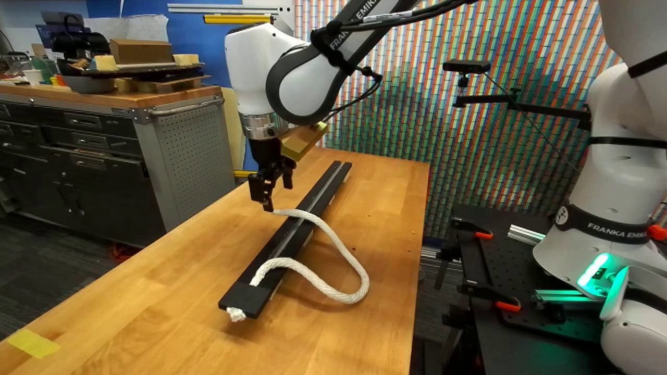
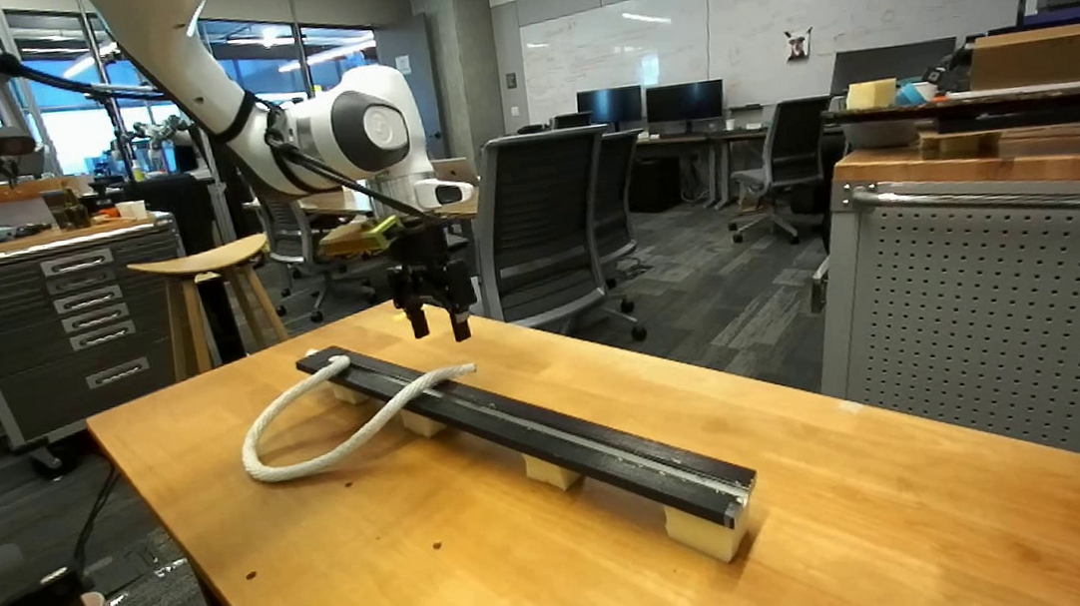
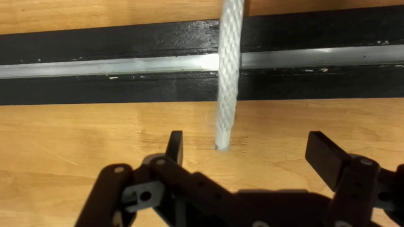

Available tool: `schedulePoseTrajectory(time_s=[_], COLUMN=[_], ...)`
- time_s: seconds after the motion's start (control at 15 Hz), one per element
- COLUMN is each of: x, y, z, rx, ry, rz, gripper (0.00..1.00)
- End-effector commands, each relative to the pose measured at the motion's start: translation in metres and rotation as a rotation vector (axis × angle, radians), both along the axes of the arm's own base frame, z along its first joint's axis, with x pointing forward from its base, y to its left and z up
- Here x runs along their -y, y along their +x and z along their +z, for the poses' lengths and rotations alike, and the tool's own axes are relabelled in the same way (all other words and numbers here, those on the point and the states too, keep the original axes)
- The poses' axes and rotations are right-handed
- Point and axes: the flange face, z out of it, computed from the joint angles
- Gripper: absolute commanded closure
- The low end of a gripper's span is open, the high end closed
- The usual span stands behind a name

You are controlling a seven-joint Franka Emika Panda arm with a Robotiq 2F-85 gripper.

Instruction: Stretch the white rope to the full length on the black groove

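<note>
The black groove is a long bar with a pale channel, raised off the tabletop. At its near end in an exterior view, the white rope enters the channel, and a frayed white tip pokes out of the bar's end. From there the rope loops out over the table beside the bar and crosses back over it. Its free end overhangs the bar's opposite side. My gripper hangs above that end with jaws wide apart. In the wrist view the end appears between the fingers, closer to the left one, and neither touches it.
Pale blocks prop the bar above the wooden table. Yellow tape marks a table corner. A tool cabinet stands beyond the table's side, and office chairs are close to its edge.
</note>
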Motion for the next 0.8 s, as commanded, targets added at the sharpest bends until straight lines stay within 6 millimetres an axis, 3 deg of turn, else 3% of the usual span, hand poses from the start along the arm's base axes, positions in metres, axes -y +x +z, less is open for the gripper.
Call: schedulePoseTrajectory(time_s=[0.0, 0.73], x=[0.006, 0.029], y=[0.024, 0.045], z=[-0.001, -0.015], rx=[-0.043, -0.123], ry=[-0.004, 0.025], rz=[0.000, -0.073], gripper=[0.00, 0.01])
